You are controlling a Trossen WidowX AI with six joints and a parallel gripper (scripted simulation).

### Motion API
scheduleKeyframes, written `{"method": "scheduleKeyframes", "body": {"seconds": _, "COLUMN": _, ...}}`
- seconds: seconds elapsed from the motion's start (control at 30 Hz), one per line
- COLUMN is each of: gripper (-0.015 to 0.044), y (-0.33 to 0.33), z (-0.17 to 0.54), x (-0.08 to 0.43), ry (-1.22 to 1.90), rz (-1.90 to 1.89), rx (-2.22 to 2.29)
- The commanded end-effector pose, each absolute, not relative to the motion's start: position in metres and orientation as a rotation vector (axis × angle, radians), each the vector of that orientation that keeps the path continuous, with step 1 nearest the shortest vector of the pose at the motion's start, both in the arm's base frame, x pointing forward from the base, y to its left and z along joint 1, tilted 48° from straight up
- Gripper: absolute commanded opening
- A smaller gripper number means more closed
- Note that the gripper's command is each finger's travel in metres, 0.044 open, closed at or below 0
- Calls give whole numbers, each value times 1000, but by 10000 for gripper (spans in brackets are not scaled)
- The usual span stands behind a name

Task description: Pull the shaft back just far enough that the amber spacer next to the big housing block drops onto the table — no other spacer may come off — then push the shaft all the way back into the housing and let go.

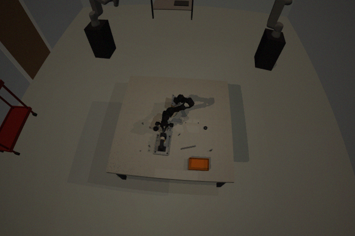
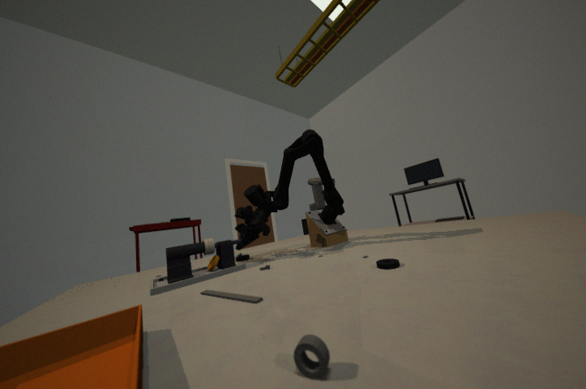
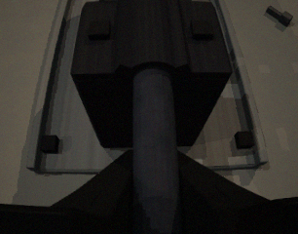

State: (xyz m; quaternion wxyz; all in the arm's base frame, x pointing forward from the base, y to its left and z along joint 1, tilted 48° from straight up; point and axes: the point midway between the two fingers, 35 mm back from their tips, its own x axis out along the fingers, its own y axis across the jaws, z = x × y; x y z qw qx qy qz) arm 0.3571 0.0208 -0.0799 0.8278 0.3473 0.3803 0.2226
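One amber spacer — round, tilted, below the shaft.

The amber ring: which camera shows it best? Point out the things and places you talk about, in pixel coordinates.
The exterior view: the amber ring (image 2: pixel 213 262) leans between the two dark blocks, below the cream ring (image 2: pixel 208 245). The top view shows only a yellowish sliver; the wrist view, none of it.

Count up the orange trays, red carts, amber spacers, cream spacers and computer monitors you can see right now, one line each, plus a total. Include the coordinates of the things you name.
Orange trays: 1 (image 1: pixel 198 163) (image 2: pixel 139 348)
Red carts: 1 (image 1: pixel 9 128) (image 2: pixel 138 252)
Amber spacers: 1 (image 2: pixel 214 262)
Cream spacers: 1 (image 1: pixel 162 137) (image 2: pixel 209 245)
Computer monitors: 1 (image 2: pixel 423 171)
Total: 5
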Motion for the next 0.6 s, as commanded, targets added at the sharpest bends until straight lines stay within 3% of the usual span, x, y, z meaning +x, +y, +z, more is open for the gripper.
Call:
{"method": "scheduleKeyframes", "body": {"seconds": 0.0, "gripper": 0, "y": 20, "z": -78, "x": 362, "ry": 800, "rz": 475, "rx": 735}}
{"method": "scheduleKeyframes", "body": {"seconds": 0.57, "gripper": 0, "y": 21, "z": -80, "x": 360, "ry": 807, "rz": 474, "rx": 742}}
